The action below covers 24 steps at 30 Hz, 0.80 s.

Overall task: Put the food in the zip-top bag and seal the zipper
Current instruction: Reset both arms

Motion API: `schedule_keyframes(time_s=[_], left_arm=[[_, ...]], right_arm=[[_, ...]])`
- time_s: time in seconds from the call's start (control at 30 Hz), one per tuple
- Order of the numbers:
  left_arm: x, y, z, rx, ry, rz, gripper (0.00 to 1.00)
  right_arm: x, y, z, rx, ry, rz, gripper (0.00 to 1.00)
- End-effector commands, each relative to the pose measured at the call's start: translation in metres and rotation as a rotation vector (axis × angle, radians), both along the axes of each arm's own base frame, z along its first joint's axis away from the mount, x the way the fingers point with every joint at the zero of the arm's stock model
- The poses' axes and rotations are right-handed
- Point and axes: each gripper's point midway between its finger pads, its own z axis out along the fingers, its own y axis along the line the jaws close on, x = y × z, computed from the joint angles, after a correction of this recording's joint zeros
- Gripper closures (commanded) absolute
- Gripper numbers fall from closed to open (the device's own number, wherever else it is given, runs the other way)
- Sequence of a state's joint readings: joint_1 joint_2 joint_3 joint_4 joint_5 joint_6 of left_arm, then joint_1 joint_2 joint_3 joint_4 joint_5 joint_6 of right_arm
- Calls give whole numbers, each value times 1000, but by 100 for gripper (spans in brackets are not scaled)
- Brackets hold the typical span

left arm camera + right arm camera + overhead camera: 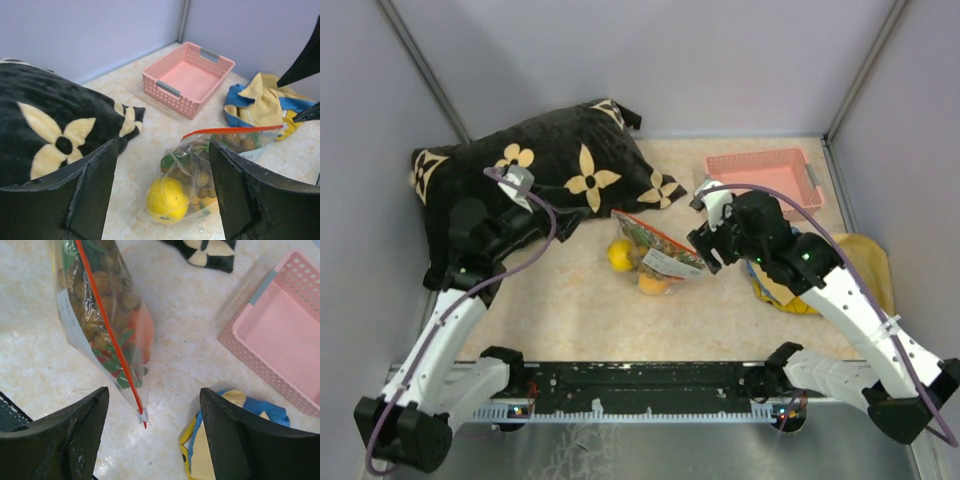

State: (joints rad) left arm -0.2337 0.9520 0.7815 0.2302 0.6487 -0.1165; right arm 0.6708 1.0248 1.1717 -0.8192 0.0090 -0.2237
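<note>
Mottled tabletop [580,320] bears crinkly clear zip-top bag [650,255] of round fruit.

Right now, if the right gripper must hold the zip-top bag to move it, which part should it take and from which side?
Probably the zipper edge of the zip-top bag, near the end with the small slider. That strip is thin and firm and stands along the top of the bag, while the food bulges below it. The right gripper, open beside this end, could come from above, one finger on each face.

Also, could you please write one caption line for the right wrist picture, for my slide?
Open right hand above the filled bag, red zipper running along its top.
</note>
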Motion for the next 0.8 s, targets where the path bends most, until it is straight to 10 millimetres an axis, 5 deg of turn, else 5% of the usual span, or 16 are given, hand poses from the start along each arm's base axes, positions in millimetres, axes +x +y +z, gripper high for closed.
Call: schedule_keyframes(time_s=[0.0, 0.17, 0.27, 0.47, 0.63, 0.77], left_arm=[[-7, 30, -1, -38, 76, 196, 19], [-25, 57, -11, -13, 125, 333, 12], [-37, 70, -19, -13, 136, 399, 1], [-55, 97, -38, -61, 144, 535, 1], [-65, 109, -49, -105, 123, 592, 1], [-71, 114, -59, -124, 107, 611, 1]], right_arm=[[12, -20, 46, 144, -170, -187, 24], [6, -67, 63, 274, -331, -429, 8], [-2, -99, 61, 304, -411, -560, 8], [-30, -155, 65, 418, -541, -766, 8], [-42, -172, 62, 517, -601, -819, 8], [-41, -170, 41, 530, -569, -835, 8]])
